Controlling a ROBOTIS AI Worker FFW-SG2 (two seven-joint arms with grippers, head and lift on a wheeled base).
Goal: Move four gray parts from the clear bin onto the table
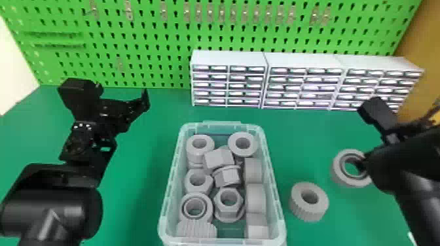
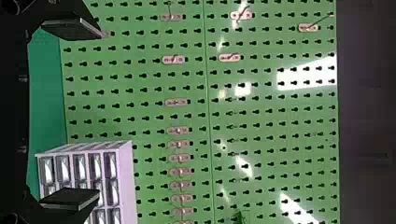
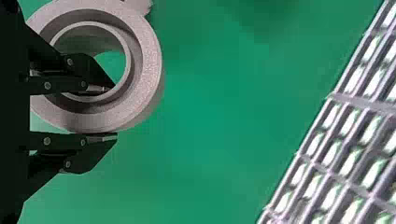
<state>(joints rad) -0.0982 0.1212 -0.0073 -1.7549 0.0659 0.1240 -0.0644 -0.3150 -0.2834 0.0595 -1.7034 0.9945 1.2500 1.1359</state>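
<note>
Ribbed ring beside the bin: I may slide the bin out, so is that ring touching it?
Apart. The head view shows a strip of green table between the ribbed ring and the bin.

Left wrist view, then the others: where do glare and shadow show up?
Left wrist view: white glare patches on the pegboard; head view: bright highlights across the drawer fronts; right wrist view: bright reflections on drawers too, a soft dark patch on the table near the upper edge, and shading in the groove of the ring.
</note>
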